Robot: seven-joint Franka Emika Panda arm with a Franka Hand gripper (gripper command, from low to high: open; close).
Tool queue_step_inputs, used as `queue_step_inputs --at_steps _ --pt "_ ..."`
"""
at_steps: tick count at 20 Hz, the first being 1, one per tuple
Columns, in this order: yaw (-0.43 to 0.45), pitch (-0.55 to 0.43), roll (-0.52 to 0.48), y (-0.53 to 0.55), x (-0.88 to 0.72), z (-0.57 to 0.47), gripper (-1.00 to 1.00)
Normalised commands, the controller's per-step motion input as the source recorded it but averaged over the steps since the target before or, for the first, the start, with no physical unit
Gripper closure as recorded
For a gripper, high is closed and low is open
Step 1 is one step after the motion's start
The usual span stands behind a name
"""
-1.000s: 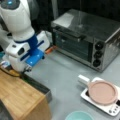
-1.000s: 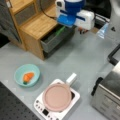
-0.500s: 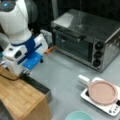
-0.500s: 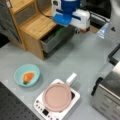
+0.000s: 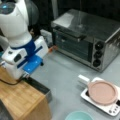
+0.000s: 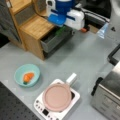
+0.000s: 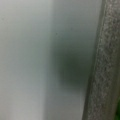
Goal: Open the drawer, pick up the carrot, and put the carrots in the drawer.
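Observation:
The drawer of the wooden-topped cabinet stands pulled out, also seen in a front view as a dark grey drawer. The gripper, white and blue, hangs just above the drawer's open tray; its fingers are hidden under the hand. In a front view the gripper sits at the cabinet's edge. An orange carrot lies in a teal bowl, far from the gripper. Something green shows in the drawer. The wrist view shows only a pale surface, a dark speckled wall and a bit of something green.
A silver toaster oven stands at a front view's right. A pink pan rests on a white cooker. A small orange piece lies behind the arm. The wooden cabinet top is beside the gripper.
The arm has shifted a little toward the cabinet at the same height, and the gripper now sits over the open drawer. The carrot in the bowl has not moved.

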Motion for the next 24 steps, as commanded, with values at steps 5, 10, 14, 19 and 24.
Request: queue_step_inputs --at_steps 5,10,14,19,24 --pt "0.055 0.102 0.073 -0.05 0.21 0.02 -1.00" --pt "0.031 0.064 0.045 -0.01 0.18 0.03 -1.00" --pt "0.006 0.044 0.031 0.03 0.13 0.01 -1.00" --pt "-0.006 0.042 0.025 0.06 0.07 -0.01 -1.00" --pt "-0.023 0.059 0.004 0.10 -0.01 -0.05 -1.00"
